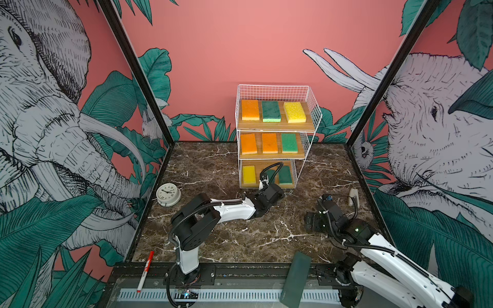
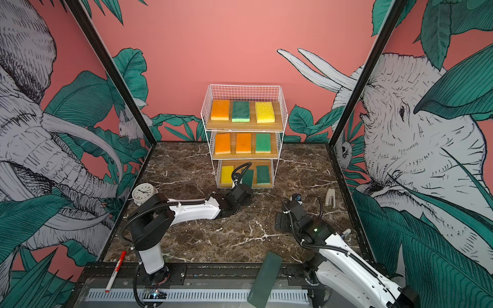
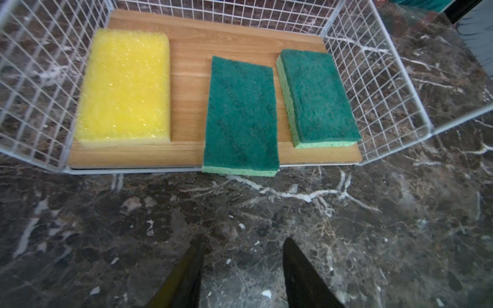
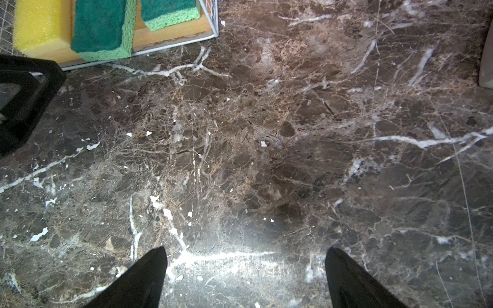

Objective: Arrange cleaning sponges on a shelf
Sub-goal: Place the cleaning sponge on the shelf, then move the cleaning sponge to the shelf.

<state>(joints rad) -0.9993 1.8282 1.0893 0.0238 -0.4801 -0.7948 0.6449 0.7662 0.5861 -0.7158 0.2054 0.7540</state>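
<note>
The shelf [image 1: 274, 126] [image 2: 244, 127] stands at the back of the marble table, with three sponges on each tier. On the top tier lie orange, green and yellow sponges; on the middle tier two orange and one green. The bottom board [image 3: 186, 88] carries a yellow sponge [image 3: 125, 85], a middle green sponge [image 3: 241, 114] whose front end overhangs the board's edge, and a right green sponge [image 3: 317, 96]. My left gripper [image 3: 244, 240] [image 1: 277, 194] hovers open just in front of the middle green sponge, nothing between its fingers. My right gripper [image 4: 246, 249] is open over bare marble, right of the shelf's front.
A white alarm clock [image 1: 168, 194] stands at the table's left edge. A small beige object [image 1: 353, 196] lies at the right edge. A red marker [image 1: 145, 270] and a long dark green slab [image 1: 296, 277] lie on the front rail.
</note>
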